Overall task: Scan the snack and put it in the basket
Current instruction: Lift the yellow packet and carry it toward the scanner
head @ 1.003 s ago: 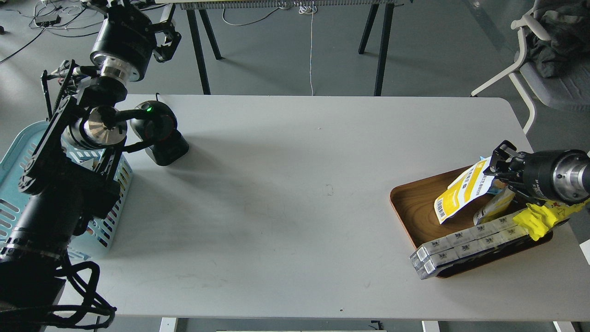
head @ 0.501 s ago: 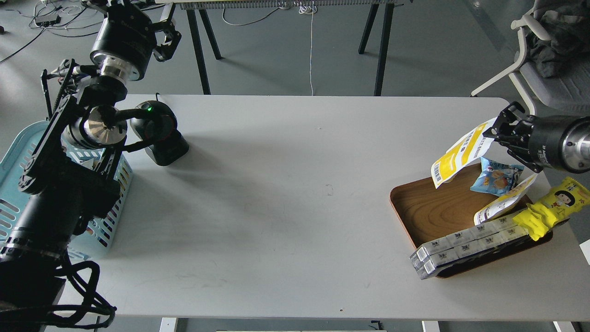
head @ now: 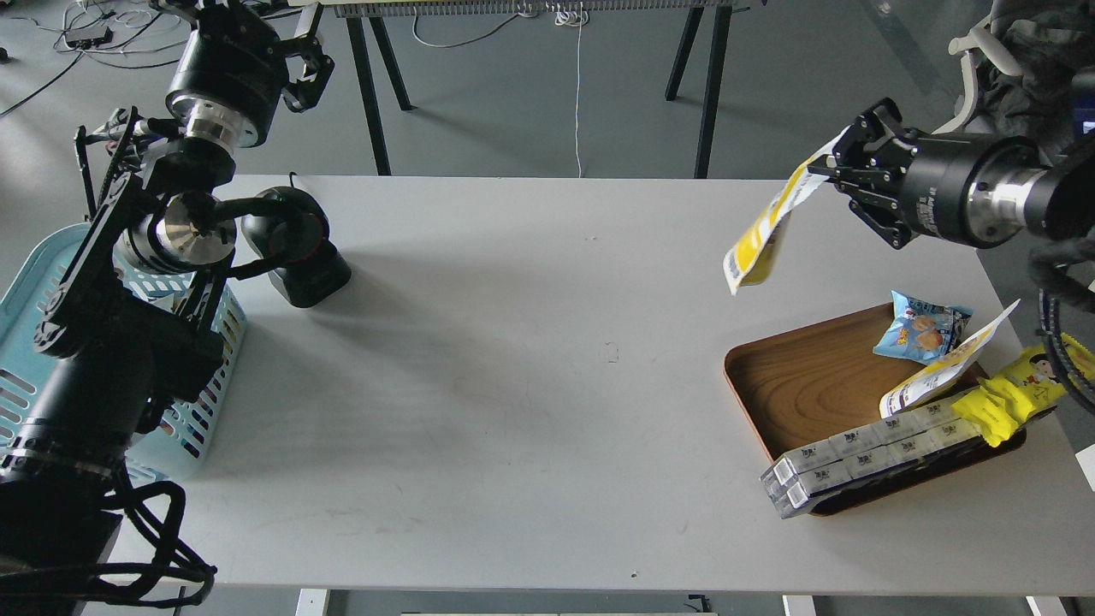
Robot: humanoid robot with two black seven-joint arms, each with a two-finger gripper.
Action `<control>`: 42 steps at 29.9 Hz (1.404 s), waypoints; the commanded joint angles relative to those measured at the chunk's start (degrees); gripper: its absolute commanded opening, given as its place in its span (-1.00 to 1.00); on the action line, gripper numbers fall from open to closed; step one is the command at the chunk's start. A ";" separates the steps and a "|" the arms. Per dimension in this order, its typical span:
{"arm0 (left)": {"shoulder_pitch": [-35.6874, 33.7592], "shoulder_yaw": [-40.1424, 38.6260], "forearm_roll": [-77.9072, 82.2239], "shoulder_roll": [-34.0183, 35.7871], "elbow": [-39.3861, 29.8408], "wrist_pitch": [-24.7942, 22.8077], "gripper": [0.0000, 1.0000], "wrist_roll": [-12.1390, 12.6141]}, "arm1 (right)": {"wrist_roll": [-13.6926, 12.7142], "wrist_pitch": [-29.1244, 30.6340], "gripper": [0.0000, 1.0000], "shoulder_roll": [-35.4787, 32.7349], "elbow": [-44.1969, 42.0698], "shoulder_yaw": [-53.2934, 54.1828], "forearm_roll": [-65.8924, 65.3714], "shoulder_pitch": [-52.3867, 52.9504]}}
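Observation:
My right gripper [head: 837, 164] is shut on the top edge of the snack [head: 760, 233], a flat yellow-and-white pouch that hangs edge-on in the air above the table's right side, left of and above the tray. The basket [head: 38, 282], light blue with slotted sides, stands at the table's left edge, mostly behind my left arm. My left gripper [head: 310, 70] is raised at the far left, beyond the table's back edge, with its fingers apart and empty.
A black scanner [head: 295, 248] stands on the table's back left, next to the basket. A brown wooden tray [head: 796, 385] at the right holds a blue snack bag [head: 920, 329], another pouch [head: 941, 370], a yellow cartoon-face wrapper [head: 1022, 389] and long white boxes [head: 864, 458].
My right gripper has lifted the snack out of the tray and carried it up and to the left, higher above the table. My left arm has barely moved.

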 commanded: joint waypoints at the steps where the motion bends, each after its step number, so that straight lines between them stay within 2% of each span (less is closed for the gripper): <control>1: 0.16 0.00 0.00 0.00 0.01 0.00 1.00 0.00 | 1.99 -2.84 -0.99 5.10 -0.05 2.16 5.22 -0.88; 9: -0.02 0.00 0.00 0.00 0.01 0.00 1.00 0.00 | 3.49 -8.11 -0.99 17.23 -4.43 8.40 7.43 -8.86; 17: -0.02 0.00 0.00 0.18 0.01 -0.18 1.00 0.08 | 3.58 -14.26 -0.99 29.27 -11.72 12.53 7.60 -15.64; 29: -0.02 -0.09 0.00 0.70 -0.08 0.00 1.00 0.08 | 3.40 -14.79 -0.99 44.21 -23.07 12.98 15.07 -17.05; 35: -0.02 -0.27 0.00 0.79 -0.08 0.00 1.00 0.00 | 3.32 -15.67 -1.00 49.14 -26.41 12.98 15.69 -17.93; 40: -0.02 -0.36 0.17 0.88 -0.08 0.00 1.00 0.00 | 3.32 -15.59 -0.99 50.20 -27.82 12.89 15.69 -18.72; 42: 0.16 -0.36 0.17 0.88 -0.08 0.00 1.00 0.00 | 3.32 -15.59 -0.91 50.20 -27.73 12.89 15.69 -18.72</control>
